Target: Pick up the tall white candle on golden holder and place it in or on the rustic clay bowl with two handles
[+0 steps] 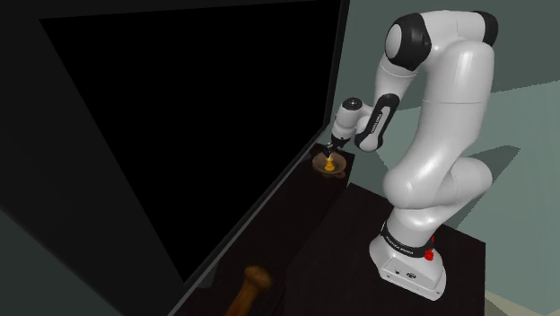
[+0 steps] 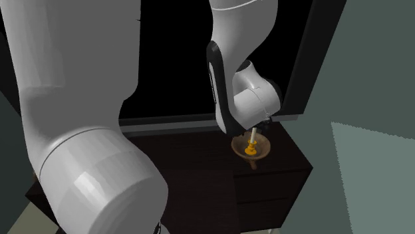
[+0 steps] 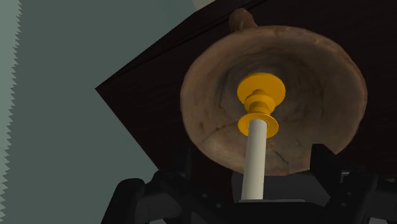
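Observation:
A cream candle on a golden-orange holder (image 3: pixel 256 153) stands upright in the middle of a brown clay bowl (image 3: pixel 210 127), one handle of which shows at its far rim. My gripper (image 3: pixel 251 168) hangs right over it, open. Its black fingers (image 3: pixel 327 168) stand well apart on either side of the candle shaft and touch nothing. The hand hides the candle's top. From the shoulder view the gripper (image 1: pixel 334 148) points down at the candle (image 1: pixel 332 162) in the bowl (image 1: pixel 319 166). The second exterior view has the candle (image 2: pixel 251 147) and bowl (image 2: pixel 262 153) below the gripper (image 2: pixel 255 133).
The bowl sits near the far corner of a dark wooden cabinet top (image 1: pixel 296 233), close to its edges. A brown turned wooden object (image 1: pixel 251 287) stands at the near end. A dark frame around a large black area (image 1: pixel 179 117) runs along the cabinet's side.

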